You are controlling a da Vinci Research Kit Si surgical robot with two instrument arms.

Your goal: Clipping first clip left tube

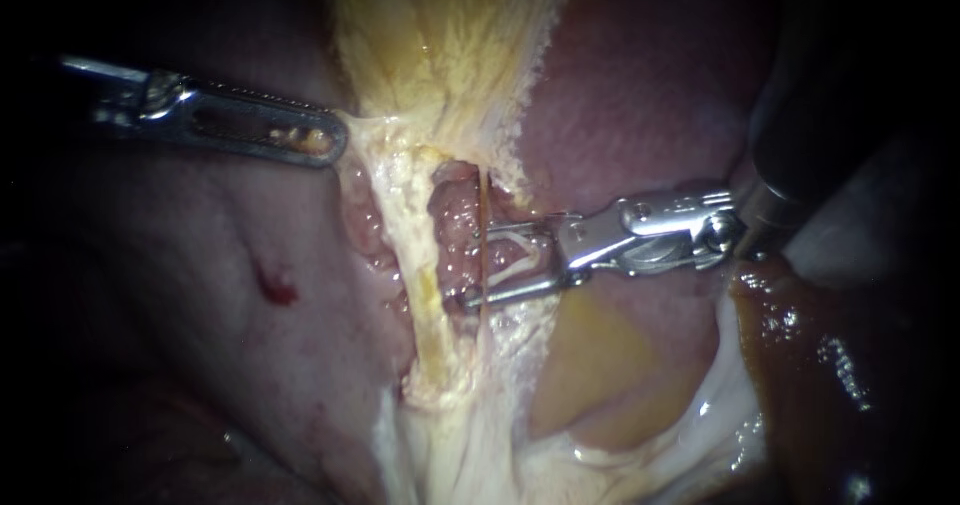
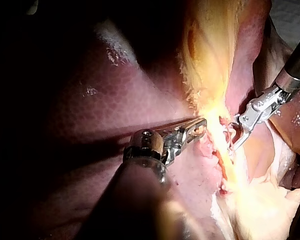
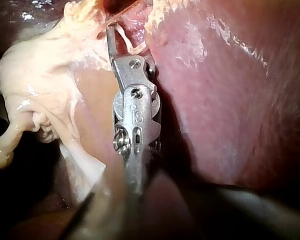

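My right instrument [image 1: 478, 263] has its jaws standing apart, one farther and one nearer, both reaching behind a thin tube [image 1: 483, 205] that runs from far to near across them, close to the jaw tips. A clear gap shows, and the jaws are not pressed onto the tube. A pale bent strip [image 1: 522, 247] lies inside that gap (a clip by the look of it, though I cannot tell whether it touches both jaws). Just left of the tube sits a lump of pink knobbly tissue [image 1: 452, 235], and left of that a thick yellowish band [image 1: 420, 295] runs from far to near. My left instrument [image 1: 335, 147] comes in from the left with its jaws together, clamped on the far left edge of that yellowish band, which is drawn toward them in a taut sheet. The two instruments are well apart, with the band and the pink lump between them. The liver [image 1: 640, 85] lies dark red to the right, beyond my right instrument, and also spreads to the left, where a small red spot [image 1: 276, 287] marks its surface. In the right wrist view only one jaw shows plainly, with the pale strip curling beside it.
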